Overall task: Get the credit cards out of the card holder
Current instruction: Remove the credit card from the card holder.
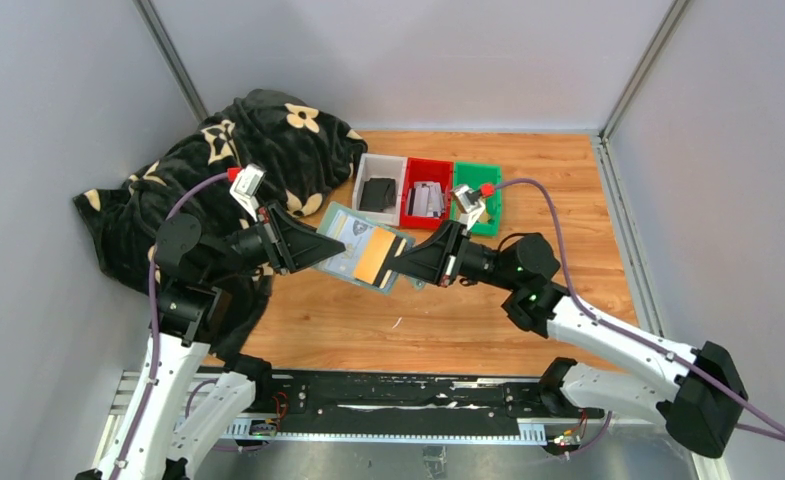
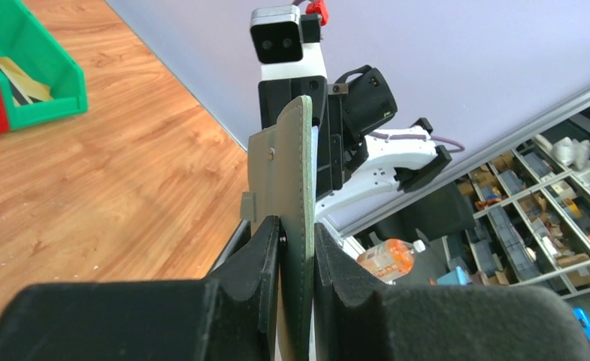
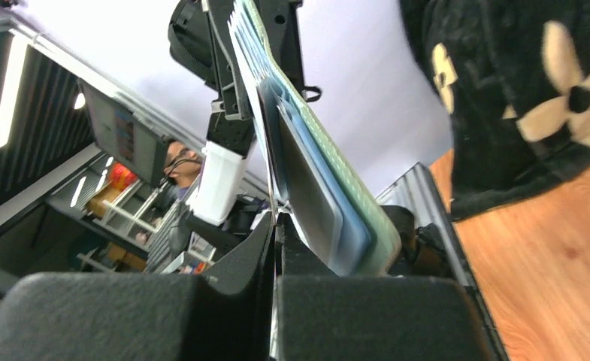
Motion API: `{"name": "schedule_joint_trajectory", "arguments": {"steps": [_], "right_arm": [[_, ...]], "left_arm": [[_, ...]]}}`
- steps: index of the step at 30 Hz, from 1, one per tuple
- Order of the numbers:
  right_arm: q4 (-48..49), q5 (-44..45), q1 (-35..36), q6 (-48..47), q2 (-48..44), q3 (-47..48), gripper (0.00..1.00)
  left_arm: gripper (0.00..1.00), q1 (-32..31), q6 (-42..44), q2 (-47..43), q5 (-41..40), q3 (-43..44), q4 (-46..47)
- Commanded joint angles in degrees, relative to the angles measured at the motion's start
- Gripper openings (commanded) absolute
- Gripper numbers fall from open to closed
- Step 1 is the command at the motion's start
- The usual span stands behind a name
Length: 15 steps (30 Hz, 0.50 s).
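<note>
The card holder [image 1: 346,237] is open and held above the table, its pale teal inside facing up. My left gripper [image 1: 315,246] is shut on its left edge; in the left wrist view the holder [image 2: 295,180] stands edge-on between the pads. My right gripper [image 1: 395,268] is shut on a gold-yellow credit card [image 1: 374,258] that sticks partly out of the holder's right side. In the right wrist view the card is a thin edge [image 3: 272,201] between the shut jaws, with the holder [image 3: 344,188] just beside them. Other cards still sit in the slots.
A white tray [image 1: 366,165] holds a black card [image 1: 377,193], a red tray [image 1: 428,163] holds silvery cards [image 1: 426,200], and a green tray [image 1: 480,169] stands at the right. A black flowered blanket [image 1: 218,160] lies at the back left.
</note>
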Motion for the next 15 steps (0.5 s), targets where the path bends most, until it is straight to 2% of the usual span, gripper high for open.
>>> {"name": "schedule_joint_trajectory", "arguments": {"steps": [1, 3, 8, 13, 15], "right_arm": [[-12.06, -3.07, -6.52, -2.67, -5.98, -0.03, 0.00], [-20.64, -3.45, -11.86, -6.30, -10.84, 0.39, 0.00], [-42.11, -5.08, -21.43, -14.64, -15.92, 5.46, 0.00], [-61.23, -4.63, -31.18, -23.95, -11.38, 13.34, 0.00], [-67.40, 0.27, -33.29, -28.37, -8.20, 16.48, 0.00]], "left_arm": [[0.00, 1.05, 1.99, 0.04, 1.41, 2.95, 1.15], [0.00, 1.50, 3.47, 0.04, 1.55, 3.36, -0.04], [0.00, 1.91, 7.47, 0.53, 1.15, 4.52, -3.91], [0.00, 2.20, 8.98, 1.23, 1.54, 5.10, -5.46], [0.00, 2.20, 9.92, 1.28, 1.71, 5.39, -6.21]]}}
